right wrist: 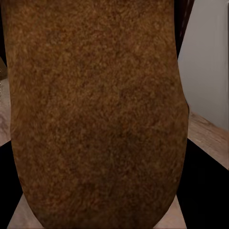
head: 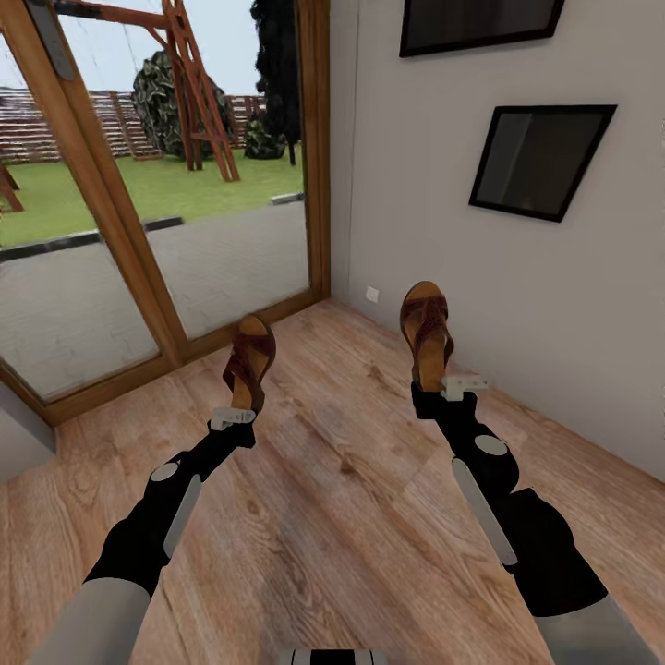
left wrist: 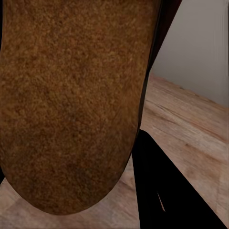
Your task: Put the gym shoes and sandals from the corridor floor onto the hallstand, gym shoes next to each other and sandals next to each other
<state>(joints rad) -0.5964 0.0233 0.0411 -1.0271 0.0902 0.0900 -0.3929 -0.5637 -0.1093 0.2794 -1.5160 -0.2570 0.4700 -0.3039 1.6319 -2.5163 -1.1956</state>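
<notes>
Each arm holds one dark brown sandal up in the air, over the wood-plank corridor floor [head: 342, 499]. My left gripper [head: 242, 406] is shut on the heel of the left sandal [head: 249, 358], which points away from me toward the glass door. My right gripper [head: 434, 388] is shut on the heel of the right sandal [head: 425, 328], its woven strap and tan insole facing me. Up close, the left sandal's brown sole [left wrist: 71, 105] and the right sandal's brown sole [right wrist: 95, 114] take up most of their wrist views. The gym shoes and the hallstand are out of view.
A wood-framed glass door [head: 166, 231] to a garden stands ahead on the left. A pale wall [head: 517, 277] with two dark framed pictures [head: 536, 162] runs along the right. Open plank floor lies between and below the arms.
</notes>
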